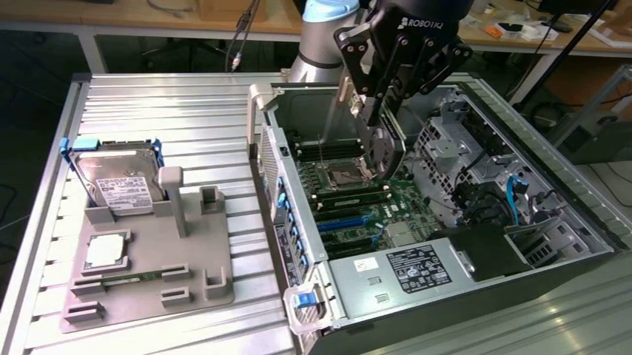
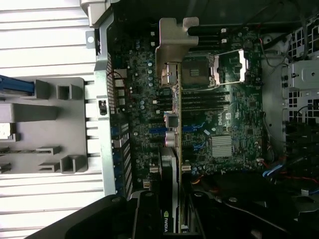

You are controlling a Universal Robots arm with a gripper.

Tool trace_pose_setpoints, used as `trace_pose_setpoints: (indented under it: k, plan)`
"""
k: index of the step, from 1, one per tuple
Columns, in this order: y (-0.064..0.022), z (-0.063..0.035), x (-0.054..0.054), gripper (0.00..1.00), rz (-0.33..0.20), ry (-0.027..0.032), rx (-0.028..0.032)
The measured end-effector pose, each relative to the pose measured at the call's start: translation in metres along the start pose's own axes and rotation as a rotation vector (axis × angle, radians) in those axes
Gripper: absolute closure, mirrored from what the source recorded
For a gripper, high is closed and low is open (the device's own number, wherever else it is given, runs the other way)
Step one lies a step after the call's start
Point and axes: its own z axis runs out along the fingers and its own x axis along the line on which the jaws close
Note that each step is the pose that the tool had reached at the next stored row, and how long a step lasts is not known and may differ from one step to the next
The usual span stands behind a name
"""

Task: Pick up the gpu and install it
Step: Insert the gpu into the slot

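Note:
My gripper (image 1: pixel 375 111) hangs over the open computer case (image 1: pixel 296 307), shut on the gpu (image 1: pixel 381 151). The card is held on edge, black shroud facing the exterior view's left, its lower end just above the green motherboard (image 1: pixel 395 211) near the CPU socket (image 1: pixel 345 174). From the wrist, the gpu (image 2: pixel 172 129) appears edge-on between my dark fingers (image 2: pixel 147 216), with its silver end bracket (image 2: pixel 174 42) at the far end. The motherboard (image 2: pixel 224 114) lies below it.
On the exterior view's left, a grey fixture tray (image 1: pixel 197 281) holds a silver hard drive (image 1: pixel 118 181), a CPU (image 1: pixel 106 251) and a thin memory stick (image 1: pixel 133 279). Drive cages (image 1: pixel 449 137), blue cables (image 1: pixel 508 200) and a power supply (image 1: pixel 415 270) crowd the case.

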Motion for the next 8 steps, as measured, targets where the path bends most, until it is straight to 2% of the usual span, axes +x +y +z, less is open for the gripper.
trace_pose_setpoints:
  k: [8]
  plan:
    - [0.0000, 0.0000, 0.0000, 0.73, -0.015, 0.0001, -0.0004]
